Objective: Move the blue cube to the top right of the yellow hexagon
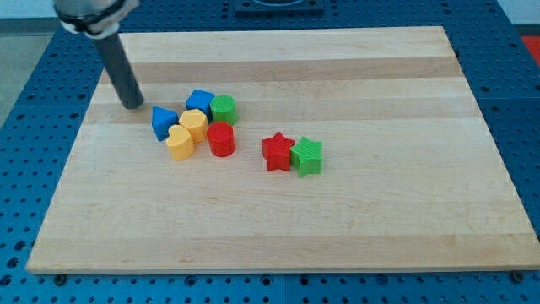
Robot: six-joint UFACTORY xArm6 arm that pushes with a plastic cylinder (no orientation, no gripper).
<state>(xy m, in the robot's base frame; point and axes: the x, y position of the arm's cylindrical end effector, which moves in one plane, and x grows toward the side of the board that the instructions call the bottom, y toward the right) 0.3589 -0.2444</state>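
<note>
Blue cube (pixel 200 100) partly behind yellow hexagon (pixel 193 123)

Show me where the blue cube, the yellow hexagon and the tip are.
blue cube (pixel 200 100): camera view, top face.
yellow hexagon (pixel 193 122): camera view, top face.
my tip (pixel 133 105): camera view, rod's lower end.

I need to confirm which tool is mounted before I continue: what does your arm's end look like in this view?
A straight, dark grey, round rod, smooth and unmarked, with no cables visible. It narrows to nothing special at my tip, a plain blunt end. Its upper end joins a wider, pale grey rounded collar at the view's top left, cut off by the frame.
</note>
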